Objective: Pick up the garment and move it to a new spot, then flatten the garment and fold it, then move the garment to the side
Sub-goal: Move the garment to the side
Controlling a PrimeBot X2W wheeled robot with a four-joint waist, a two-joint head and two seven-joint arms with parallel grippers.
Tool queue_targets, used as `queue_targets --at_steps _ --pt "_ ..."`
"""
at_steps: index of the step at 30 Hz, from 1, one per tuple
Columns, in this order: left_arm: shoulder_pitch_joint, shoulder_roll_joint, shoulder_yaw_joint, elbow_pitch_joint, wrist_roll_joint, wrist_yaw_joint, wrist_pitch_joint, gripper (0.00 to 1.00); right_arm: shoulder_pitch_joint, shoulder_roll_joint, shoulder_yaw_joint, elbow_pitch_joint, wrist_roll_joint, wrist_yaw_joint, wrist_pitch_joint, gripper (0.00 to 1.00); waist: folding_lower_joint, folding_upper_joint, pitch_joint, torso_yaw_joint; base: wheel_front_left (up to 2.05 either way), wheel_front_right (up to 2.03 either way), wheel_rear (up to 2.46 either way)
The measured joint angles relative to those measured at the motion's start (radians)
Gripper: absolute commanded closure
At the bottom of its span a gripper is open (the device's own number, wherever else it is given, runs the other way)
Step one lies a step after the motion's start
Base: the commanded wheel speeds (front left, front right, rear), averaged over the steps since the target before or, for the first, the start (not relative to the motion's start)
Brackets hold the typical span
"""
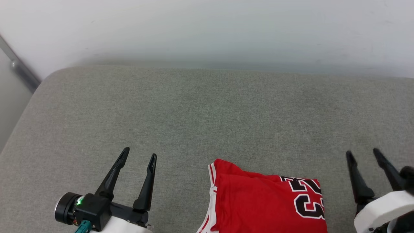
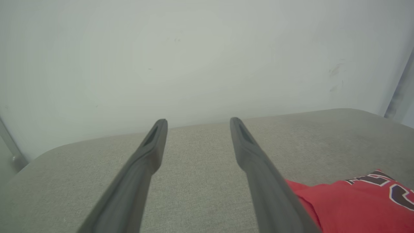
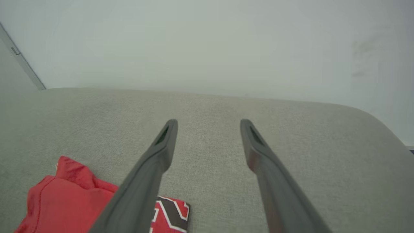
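The red garment [image 1: 258, 200] lies folded into a compact rectangle on the grey cushion [image 1: 207, 113], at the bottom centre of the head view, black-and-white lettering facing up on its right part. Striped white trim runs down its left edge. My left gripper [image 1: 139, 154] stands open to the garment's left, nothing between its fingers. My right gripper [image 1: 363, 153] is open to the garment's right, also empty. The left wrist view has the garment [image 2: 349, 200] at lower right beside my left gripper [image 2: 197, 121]. In the right wrist view the garment [image 3: 61, 200] sits lower left of my right gripper [image 3: 208, 122].
A pale wall [image 1: 207, 29] rises right behind the cushion. A grey metal bar [image 1: 19, 69] slants at the far left past the cushion's rounded corner. The cushion stretches bare ahead of both grippers toward the wall.
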Motion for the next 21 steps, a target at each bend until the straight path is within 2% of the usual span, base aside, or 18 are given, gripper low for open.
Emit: queue_targets --at_steps 5,8,12,16,21 --pt "-0.002 -0.002 -0.003 0.001 -0.001 0.000 0.000 0.00 0.022 -0.083 0.067 -0.024 0.103 0.000 0.335 0.00 0.0000 0.0000 0.014 0.004 0.00 0.00 0.00" --pt "-0.015 -0.003 -0.009 0.001 -0.001 0.000 0.000 0.00 0.028 -0.103 0.071 -0.055 0.155 0.000 0.536 0.00 0.0000 0.0001 0.028 0.010 0.00 0.00 0.00" --pt "-0.029 -0.004 -0.018 0.003 -0.001 0.000 0.000 0.00 0.032 -0.094 0.053 -0.077 0.178 0.000 0.747 0.00 0.0000 0.0000 0.055 0.025 0.00 0.00 0.00" --pt "-0.049 -0.007 -0.033 0.005 -0.002 0.000 0.000 0.00 0.028 -0.067 0.036 -0.067 0.161 0.000 0.854 0.00 0.0000 0.0000 0.084 0.050 0.00 0.00 0.00" --pt "-0.070 -0.006 -0.043 0.013 -0.003 0.000 0.000 0.00 0.002 -0.022 0.027 -0.018 0.154 0.000 0.905 0.00 0.0000 0.0000 0.120 0.087 0.00 0.00 0.00"
